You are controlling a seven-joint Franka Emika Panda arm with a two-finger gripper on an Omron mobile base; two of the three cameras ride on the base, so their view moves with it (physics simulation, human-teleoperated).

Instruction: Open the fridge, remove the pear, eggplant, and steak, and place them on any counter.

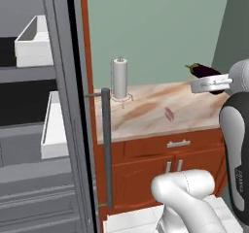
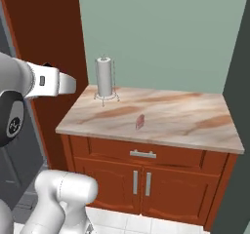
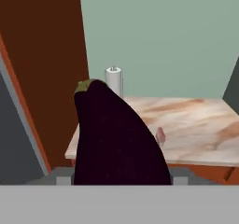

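While gripper [image 3: 122,181] grasps eggplant [image 3: 116,139] midair, steak [image 2: 140,121] on counter [image 2: 195,121], fridge [image 1: 44,130] open.

I see the eggplant [image 3: 116,139] very close, dark purple, standing up from the bottom with its green cap at the top, held in my claw [image 3: 115,178]. Behind it is the worktop [image 3: 200,129], where the steak [image 3: 161,135] lies just beside the eggplant's right edge. A paper towel roll [image 3: 113,80] stands at the back, near the orange-brown panel [image 3: 46,64].
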